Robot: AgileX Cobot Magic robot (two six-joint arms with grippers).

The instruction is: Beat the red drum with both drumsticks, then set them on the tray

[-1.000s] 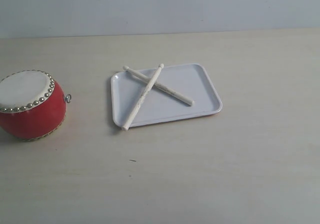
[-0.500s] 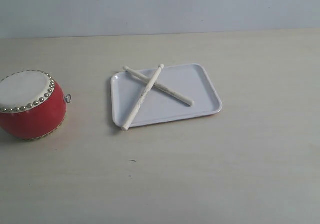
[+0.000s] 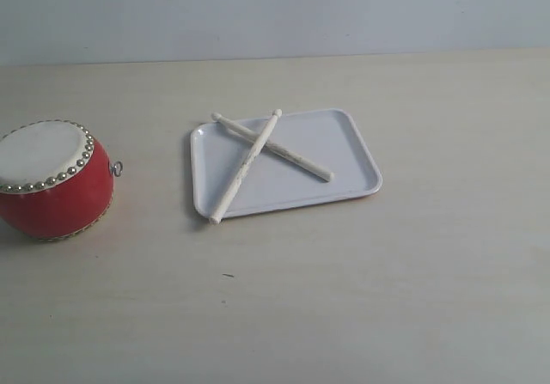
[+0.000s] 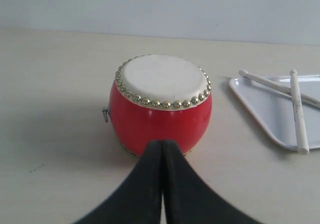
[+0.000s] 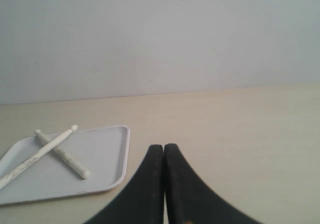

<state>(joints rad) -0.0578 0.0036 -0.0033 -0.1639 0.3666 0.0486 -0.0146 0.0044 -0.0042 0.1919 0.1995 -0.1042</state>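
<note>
The red drum [image 3: 51,179] stands upright at the left of the table, cream skin up. The white tray [image 3: 344,148] lies mid-table with the two drumsticks crossed on it; one drumstick [image 3: 243,170] sticks out over the tray's near left rim, the other's knob end pokes over the far left rim. Neither gripper shows in the exterior view. My left gripper [image 4: 163,143] is shut and empty, its tips in front of the drum [image 4: 160,103], with the tray [image 4: 260,108] off to one side. My right gripper [image 5: 163,147] is shut and empty, beside the tray [image 5: 105,149] and drumsticks [image 5: 60,153].
A pale wooden tabletop [image 3: 387,281] runs under everything, with a plain grey wall [image 3: 275,10] behind its far edge. A small dark speck [image 3: 228,275] lies on the table in front of the tray.
</note>
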